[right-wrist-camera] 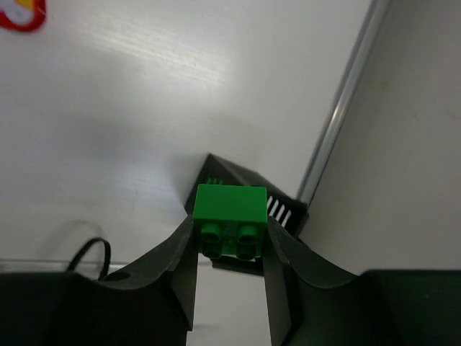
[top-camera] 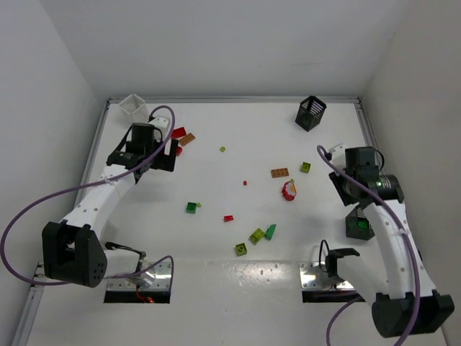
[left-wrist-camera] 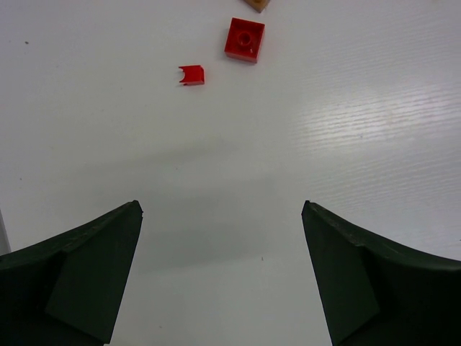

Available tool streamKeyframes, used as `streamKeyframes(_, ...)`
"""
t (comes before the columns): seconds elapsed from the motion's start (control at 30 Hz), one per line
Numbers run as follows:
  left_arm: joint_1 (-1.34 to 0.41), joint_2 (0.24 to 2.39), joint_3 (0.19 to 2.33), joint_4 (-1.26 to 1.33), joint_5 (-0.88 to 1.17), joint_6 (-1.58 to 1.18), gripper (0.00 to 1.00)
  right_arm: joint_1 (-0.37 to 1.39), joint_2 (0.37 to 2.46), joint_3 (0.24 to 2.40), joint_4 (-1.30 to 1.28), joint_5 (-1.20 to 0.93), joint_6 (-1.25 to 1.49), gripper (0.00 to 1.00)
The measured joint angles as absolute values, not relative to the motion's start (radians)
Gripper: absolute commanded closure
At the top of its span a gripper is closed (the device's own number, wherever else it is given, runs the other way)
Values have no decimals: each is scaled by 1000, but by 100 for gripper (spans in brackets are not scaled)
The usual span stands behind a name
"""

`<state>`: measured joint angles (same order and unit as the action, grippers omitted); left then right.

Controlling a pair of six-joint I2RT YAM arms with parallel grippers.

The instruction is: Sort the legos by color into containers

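Right gripper (right-wrist-camera: pixel 230 238): clenched on a green two-by-two brick (right-wrist-camera: pixel 230 204), pinched by its side faces, studs toward the camera. It hangs above the black slatted basket (right-wrist-camera: pixel 225 173) that sits at the right edge of the table, against the metal rail (right-wrist-camera: pixel 338 130). From overhead the same basket (top-camera: pixel 359 226) lies under the wrist, and something green shows at it. I can't tell whether that is a brick already inside or the one you are holding.

Step in hand, as I read it: drop this green brick into that basket.

- The wrist view shows only the basket's far corner past the brick, so you can't confirm the brick is over the mouth. Check against the overhead view before letting go.
- Come down until the brick is just above the rim. A high drop risks a bounce off the slats.
- The basket looks light, so keep the fingers off its walls to avoid shoving it along the rail.
- Open evenly and pause, since a brick held by its flanks can cling to one finger.

Left gripper (left-wrist-camera: pixel 222 216): spread wide, holding nothing, over bare table. A red square brick (left-wrist-camera: pixel 244 40) and a small red piece (left-wrist-camera: pixel 191 74) lie ahead of it, apart from each other.
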<state>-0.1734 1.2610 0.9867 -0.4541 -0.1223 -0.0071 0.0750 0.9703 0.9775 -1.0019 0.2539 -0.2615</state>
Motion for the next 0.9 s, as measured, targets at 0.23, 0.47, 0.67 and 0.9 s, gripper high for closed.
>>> streamKeyframes(0.23,-173,1282,1015,-454,-78,-9,0,30,854,867,-1071,337,-319,100)
streamKeyframes(0.47,-173,1282,1015,-455,-65,-9,0,-4,851,769,-1078,405,-351,93)
streamKeyframes(0.67,-173,1282,1015,-455,-63,-9,0,-35,860,742,-1036,460,-368,51)
streamKeyframes(0.9,-173,1288,1015,-455,-63,-9,0,-65,933,779,-1004,464,-395,41)
